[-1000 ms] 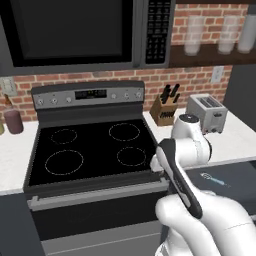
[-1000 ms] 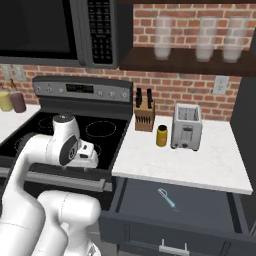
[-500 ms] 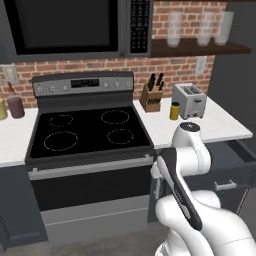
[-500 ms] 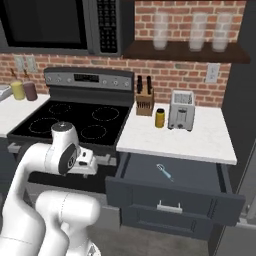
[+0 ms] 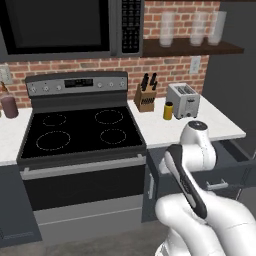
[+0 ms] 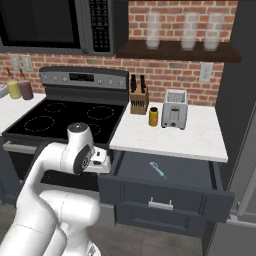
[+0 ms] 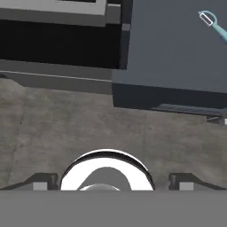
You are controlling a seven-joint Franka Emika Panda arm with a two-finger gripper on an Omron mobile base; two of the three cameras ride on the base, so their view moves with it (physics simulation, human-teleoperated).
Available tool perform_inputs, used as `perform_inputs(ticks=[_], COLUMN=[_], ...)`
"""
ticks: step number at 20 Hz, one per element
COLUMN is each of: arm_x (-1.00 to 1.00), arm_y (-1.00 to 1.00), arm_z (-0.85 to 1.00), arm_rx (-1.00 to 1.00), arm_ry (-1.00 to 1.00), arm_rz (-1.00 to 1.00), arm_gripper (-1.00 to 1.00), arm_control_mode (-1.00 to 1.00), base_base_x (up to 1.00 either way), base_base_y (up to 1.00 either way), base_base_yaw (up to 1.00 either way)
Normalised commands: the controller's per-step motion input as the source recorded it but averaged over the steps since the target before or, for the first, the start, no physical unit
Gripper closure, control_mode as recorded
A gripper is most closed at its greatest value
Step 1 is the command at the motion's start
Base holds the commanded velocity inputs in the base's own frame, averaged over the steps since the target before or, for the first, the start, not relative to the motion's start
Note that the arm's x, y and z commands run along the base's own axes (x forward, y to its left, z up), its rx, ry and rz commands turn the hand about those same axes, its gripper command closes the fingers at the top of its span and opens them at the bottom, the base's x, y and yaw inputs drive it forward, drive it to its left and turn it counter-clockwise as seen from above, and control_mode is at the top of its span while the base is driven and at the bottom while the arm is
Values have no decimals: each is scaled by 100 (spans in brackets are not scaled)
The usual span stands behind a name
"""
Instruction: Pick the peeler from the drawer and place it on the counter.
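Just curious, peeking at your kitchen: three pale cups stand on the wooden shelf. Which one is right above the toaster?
The middle cup. The toaster stands almost straight below it, while the left cup is nearer the microwave and the right cup sits by the shelf's end.

Three views: two from behind the arm, one from the hand.
The left base view looks forward and down over the stove (image 5: 82,135), taking in the counter (image 5: 210,127) at right. The right base view faces the open drawer (image 6: 170,175) head-on. Both share stove, counter and toaster (image 6: 174,108). The hand view looks steeply down, close above the drawer's (image 7: 173,57) corner and the floor (image 7: 66,133).
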Motion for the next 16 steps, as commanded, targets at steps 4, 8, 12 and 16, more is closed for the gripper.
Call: perform_inputs(ticks=[4, 8, 12, 16], arm_x=[97, 87, 83, 81], arm_y=[-86, -79, -58, -32], arm_z=[-8, -25, -33, -32], arm_rx=[5, 2, 0, 0], arm_ry=[12, 5, 0, 0], arm_rz=[0, 0, 1, 2], arm_gripper=[-100, -100, -100, -100], arm_control_mode=[-100, -100, -100, -100], base_base_x=[0, 0, 0, 0], base_base_y=[0, 0, 0, 0], base_base_yaw=[0, 0, 0, 0])
